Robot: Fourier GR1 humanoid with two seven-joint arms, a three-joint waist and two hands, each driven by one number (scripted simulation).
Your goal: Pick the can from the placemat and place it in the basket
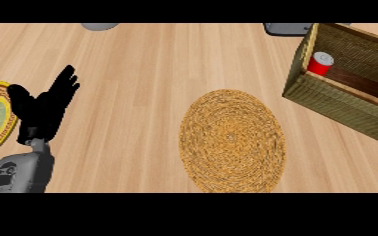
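The red can [320, 63] with a white top stands upright inside the woven olive basket [325, 96] at the right, close to its left wall. A round woven straw placemat [232, 141] lies in the middle of the wooden counter with nothing on it. My left hand [46, 108] rests at the left edge, fingers straight and pointing up, holding nothing. No right hand shows anywhere in the view.
A yellow-rimmed plate [6, 115] pokes in at the far left, behind my left hand. A grey round object [100, 26] and a grey boxy object [288, 28] sit at the counter's far edge.
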